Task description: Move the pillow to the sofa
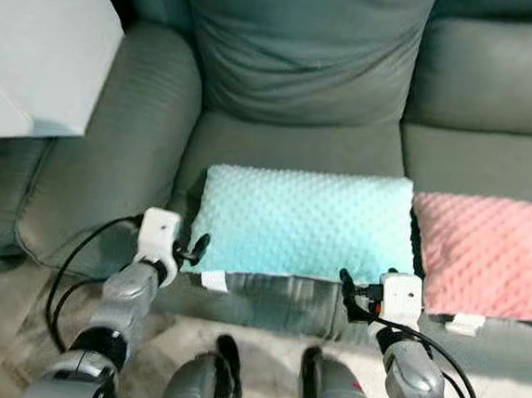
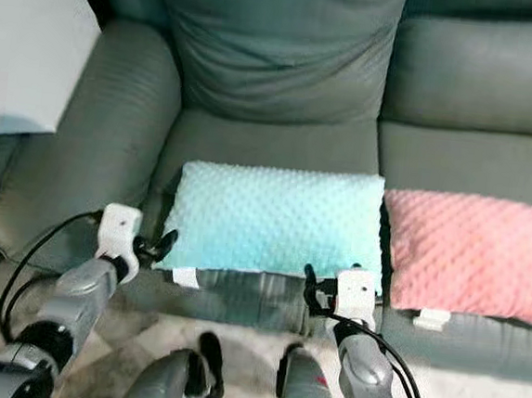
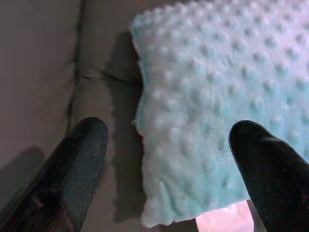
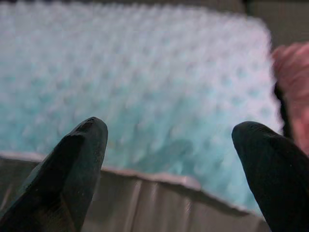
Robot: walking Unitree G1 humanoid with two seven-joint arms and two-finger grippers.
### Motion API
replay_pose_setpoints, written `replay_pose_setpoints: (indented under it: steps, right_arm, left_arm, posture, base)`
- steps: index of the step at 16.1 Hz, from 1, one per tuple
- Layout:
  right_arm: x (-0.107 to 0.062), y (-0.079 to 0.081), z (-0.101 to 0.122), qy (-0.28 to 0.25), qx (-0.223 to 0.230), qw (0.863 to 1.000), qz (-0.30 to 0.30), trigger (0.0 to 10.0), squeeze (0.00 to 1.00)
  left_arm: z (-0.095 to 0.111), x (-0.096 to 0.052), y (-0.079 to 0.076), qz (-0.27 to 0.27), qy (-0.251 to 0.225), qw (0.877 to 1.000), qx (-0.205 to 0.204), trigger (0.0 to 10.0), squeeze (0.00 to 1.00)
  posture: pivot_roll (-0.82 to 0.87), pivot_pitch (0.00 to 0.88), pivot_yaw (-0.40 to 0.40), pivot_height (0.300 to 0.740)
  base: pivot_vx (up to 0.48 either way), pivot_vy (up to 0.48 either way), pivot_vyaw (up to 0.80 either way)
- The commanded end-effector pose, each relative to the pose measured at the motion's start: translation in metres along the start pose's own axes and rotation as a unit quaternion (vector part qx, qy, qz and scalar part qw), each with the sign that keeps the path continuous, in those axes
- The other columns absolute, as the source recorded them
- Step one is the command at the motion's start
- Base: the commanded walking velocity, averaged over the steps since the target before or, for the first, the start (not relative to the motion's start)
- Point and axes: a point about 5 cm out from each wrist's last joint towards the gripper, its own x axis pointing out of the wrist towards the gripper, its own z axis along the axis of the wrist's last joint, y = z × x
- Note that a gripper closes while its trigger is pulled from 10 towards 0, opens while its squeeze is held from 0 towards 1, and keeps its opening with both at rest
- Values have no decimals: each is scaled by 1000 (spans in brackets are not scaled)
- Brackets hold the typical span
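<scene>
Two grippers hung at the front edge of the sofa [image 1: 113, 139], one at each near corner of the pale blue pillow [image 1: 306, 223]. The left gripper [image 1: 190, 248] sat just off the pillow's near left corner, close to a small white tag [image 1: 213, 281], and its wrist view showed the two black fingers [image 3: 72, 169] spread wide, the corner of the pillow lying between them with nothing pinched. The right gripper [image 1: 348, 290] waited at the pillow's near right corner, fingers [image 4: 72, 164] likewise parted and apart from the dotted fabric.

Past them, the blue pillow lay flat on the grey-green seat cushion, long side toward the robot. Just beside it on the robot's right lay a pink pillow [image 1: 489, 258] on the next seat. Farther back stood the soft back cushion [image 1: 302, 49]. A white surface [image 1: 33, 39] stood beyond the left armrest.
</scene>
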Motion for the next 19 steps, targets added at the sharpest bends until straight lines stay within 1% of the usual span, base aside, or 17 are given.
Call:
replay_pose_setpoints:
  steps: [1, 2, 3, 4, 5, 6, 7, 8, 9, 11, 12, 13, 14, 16, 17, 19]
  right_arm:
    - [-5, 1, -8, 22, 4, 1000, -8, 10000, 0]
    - [-6, -2, -10, 29, 4, 999, -20, 10000, 0]
    - [-3, -5, -11, 33, 7, 999, -25, 10000, 0]
    - [0, -9, -15, 45, 8, 998, -37, 10000, 0]
    - [3, -12, -19, 56, 8, 997, -46, 10000, 0]
    - [6, -15, -24, 74, 12, 996, -53, 10000, 0]
    - [7, -17, -28, 84, 11, 995, -54, 10000, 0]
    - [8, -20, -35, 108, 11, 992, -59, 10000, 0]
    - [5, -24, -45, 137, 13, 988, -67, 10000, 0]
    - [2, -26, -56, 169, 20, 983, -74, 10000, 0]
    - [-1, -27, -63, 192, 14, 979, -71, 10000, 0]
    - [-4, -28, -69, 209, 6, 976, -67, 10000, 0]
    - [-8, -28, -77, 236, 6, 969, -65, 10000, 0]
    - [-16, -28, -88, 276, -11, 959, -64, 10000, 0]
    - [-20, -28, -93, 295, -13, 953, -66, 10000, 0]
    - [-28, -28, -101, 322, -25, 944, -64, 10000, 0]
  left_arm:
    - [-10, -9, 12, 19, 10, 1000, -9, 10000, 0]
    - [-14, -16, 21, 40, -3, 999, -33, 10000, 0]
    - [-17, -18, 24, 49, -5, 998, -47, 10000, 0]
    - [-25, -23, 29, 70, 3, 997, -42, 10000, 0]
    - [-31, -25, 30, 78, 13, 996, -39, 10000, 0]
    - [-38, -27, 31, 97, 29, 994, -40, 10000, 0]
    - [-42, -29, 32, 102, 38, 993, -45, 10000, 0]
    - [-51, -33, 34, 116, 63, 991, -27, 10000, 0]
    - [-63, -41, 39, 137, 92, 986, -38, 10000, 0]
    - [-75, -49, 45, 154, 123, 980, -42, 10000, 0]
    - [-85, -57, 49, 169, 149, 973, -42, 10000, 0]
    - [-93, -62, 50, 175, 169, 969, -38, 10000, 0]
    - [-100, -66, 48, 179, 191, 964, -36, 10000, 0]
    - [-110, -71, 44, 185, 217, 957, -47, 10000, 0]
    - [-116, -75, 43, 186, 232, 954, -40, 10000, 0]
    - [-124, -82, 42, 194, 245, 947, -70, 10000, 0]
  posture:
    - [-127, 142, 116, 740]
    - [-127, 106, 110, 740]
    - [-128, 79, 103, 740]
    - [-129, 48, 94, 740]
    - [-129, 30, 88, 740]
    - [-129, 7, 82, 740]
    - [-131, 0, 80, 740]
    - [-129, 0, 72, 740]
    - [-128, 0, 68, 740]
    - [-127, 0, 61, 740]
    - [-133, 0, 53, 740]
    - [-135, 0, 50, 740]
    - [-144, 0, 46, 740]
    - [-152, 0, 42, 740]
    - [-155, 0, 42, 740]
    - [-153, 0, 34, 740]
  base:
    - [0, 0, 0]
    - [0, 0, 0]
    - [0, 0, 0]
    - [0, 0, 0]
    - [0, 0, 0]
    - [0, 0, 0]
    - [0, 0, 0]
    - [0, 0, 0]
    - [0, 0, 0]
    - [0, 0, 0]
    - [0, 0, 0]
    - [0, 0, 0]
    - [0, 0, 0]
    - [0, 0, 0]
    - [0, 0, 0]
    - [0, 0, 0]
